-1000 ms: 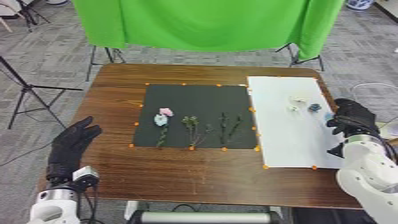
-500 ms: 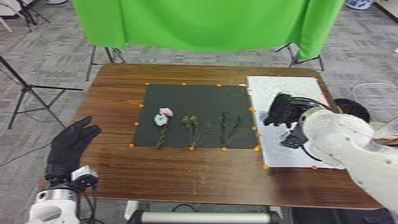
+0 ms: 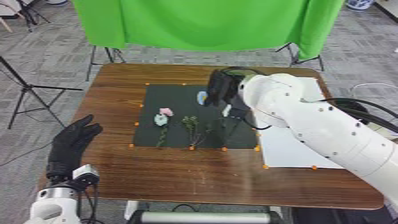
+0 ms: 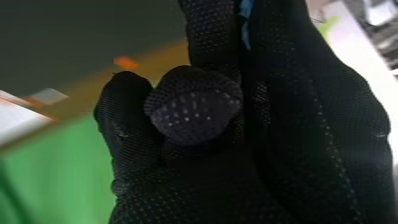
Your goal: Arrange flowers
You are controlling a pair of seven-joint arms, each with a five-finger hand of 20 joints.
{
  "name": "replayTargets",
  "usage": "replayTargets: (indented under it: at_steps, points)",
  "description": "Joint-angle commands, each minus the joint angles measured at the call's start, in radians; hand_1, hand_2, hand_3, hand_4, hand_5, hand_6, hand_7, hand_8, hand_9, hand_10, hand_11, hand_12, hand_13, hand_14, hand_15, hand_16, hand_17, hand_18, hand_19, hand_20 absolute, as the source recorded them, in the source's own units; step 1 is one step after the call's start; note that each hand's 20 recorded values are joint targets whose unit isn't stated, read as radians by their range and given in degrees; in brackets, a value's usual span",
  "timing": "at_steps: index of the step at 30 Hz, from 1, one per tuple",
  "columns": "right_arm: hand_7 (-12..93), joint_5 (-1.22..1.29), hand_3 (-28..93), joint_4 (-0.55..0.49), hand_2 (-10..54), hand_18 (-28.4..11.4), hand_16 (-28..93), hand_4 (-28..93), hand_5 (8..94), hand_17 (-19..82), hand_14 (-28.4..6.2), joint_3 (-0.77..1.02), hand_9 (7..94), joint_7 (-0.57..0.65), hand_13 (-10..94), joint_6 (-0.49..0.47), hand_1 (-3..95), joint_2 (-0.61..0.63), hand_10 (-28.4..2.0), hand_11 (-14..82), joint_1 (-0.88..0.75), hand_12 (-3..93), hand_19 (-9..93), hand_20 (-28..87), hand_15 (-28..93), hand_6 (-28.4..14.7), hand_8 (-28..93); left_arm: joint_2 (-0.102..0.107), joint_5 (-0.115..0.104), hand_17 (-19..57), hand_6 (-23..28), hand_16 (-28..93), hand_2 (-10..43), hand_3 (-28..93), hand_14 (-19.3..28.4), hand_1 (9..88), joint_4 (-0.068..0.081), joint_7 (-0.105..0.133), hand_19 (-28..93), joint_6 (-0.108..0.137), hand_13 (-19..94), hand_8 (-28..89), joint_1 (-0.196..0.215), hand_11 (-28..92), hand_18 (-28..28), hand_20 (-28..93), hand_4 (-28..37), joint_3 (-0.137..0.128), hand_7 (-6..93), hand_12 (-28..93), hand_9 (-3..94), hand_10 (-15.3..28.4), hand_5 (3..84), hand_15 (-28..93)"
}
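In the head view, my right hand [image 3: 224,89] is over the upper right part of the black mat [image 3: 173,95], with a light-blue flower [image 3: 202,97] at its fingers. The right wrist view shows my right hand [image 4: 311,100] pinching a narrow blue piece [image 4: 246,22] between its fingers. A pink flower [image 3: 166,111] and a pale blue-white flower [image 3: 161,120] with a green stem lie on the mat's left part. Beside them lies a green sprig [image 3: 190,122], and dark stems are partly covered by the right arm's shadow. My left hand [image 3: 73,140] is open at the table's left edge.
The white sheet [image 3: 298,150] lies right of the mat, largely covered by the right arm. Orange markers [image 3: 192,148] line the mat's edges. A green cloth [image 3: 204,25] hangs behind the wooden table [image 3: 169,175], and tripods stand around it.
My right hand has swung left from the right side of the white sheet to over the black mat, bringing the light-blue flower along. The left hand has stayed still.
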Motion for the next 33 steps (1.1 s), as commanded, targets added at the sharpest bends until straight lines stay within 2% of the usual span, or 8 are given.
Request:
replayTargets:
  at_steps: [1,14,20,21,33]
  points:
    - [22,-0.034,65,0.057,-9.5,-14.3,29,-19,79.8,64,-2.0,-0.016,89.8,0.007,92,-0.013,57.3,-0.064,-10.8,11.3,0.075,34.6,93,57,62,1.2,7,0.011,-0.006,6.8,-0.7,0,-6.8,73,15.6,23.4,0.003,-0.01,10,-0.011,40,-9,-0.006,21,11.6,18,-25.7,0.002,18.3,14,51.5,12.4,51.2,21]
    - [22,-0.125,65,0.234,-9.5,-14.4,30,-18,79.7,64,-2.2,-0.093,89.6,0.034,92,-0.215,56.5,-0.227,-11.2,11.8,0.128,33.9,93,57,62,1.1,8,0.017,-0.005,6.8,-0.7,0,-6.9,73,15.6,23.2,0.007,-0.016,10,-0.022,40,-9,-0.019,21,11.6,18,-25.9,0.007,18.3,14,51.5,12.5,51.2,20]
    - [22,-0.136,65,0.247,-9.5,-14.6,30,-18,79.7,64,-2.2,-0.103,89.2,0.042,91,-0.226,56.4,-0.259,-11.2,12.1,0.124,33.7,93,58,62,1.1,8,0.017,-0.008,6.6,-0.7,0,-6.8,73,15.5,23.0,0.003,-0.018,10,-0.022,40,-9,-0.013,21,11.7,18,-25.8,0.005,18.2,14,51.4,12.5,51.2,20]
    - [22,-0.142,65,0.251,-9.5,-14.6,30,-18,79.6,64,-2.2,-0.104,89.2,0.039,91,-0.231,56.3,-0.263,-11.3,12.2,0.124,33.7,93,58,62,1.1,8,0.019,-0.007,6.6,-0.7,0,-6.8,73,15.5,23.1,0.006,-0.019,10,-0.02,40,-9,-0.018,21,11.7,18,-25.8,0.007,18.2,14,51.4,12.4,51.1,20]
    - [22,-0.152,65,0.259,-9.5,-14.6,29,-18,79.3,64,-2.3,-0.127,88.8,0.042,91,-0.267,56.0,-0.281,-11.2,12.5,0.101,33.2,93,58,62,1.3,8,0.013,-0.007,6.3,-0.5,0,-7.0,73,15.5,22.8,0.006,-0.024,10,-0.024,40,-8,-0.017,21,11.9,18,-25.7,0.007,17.8,14,51.2,12.5,51.0,20]
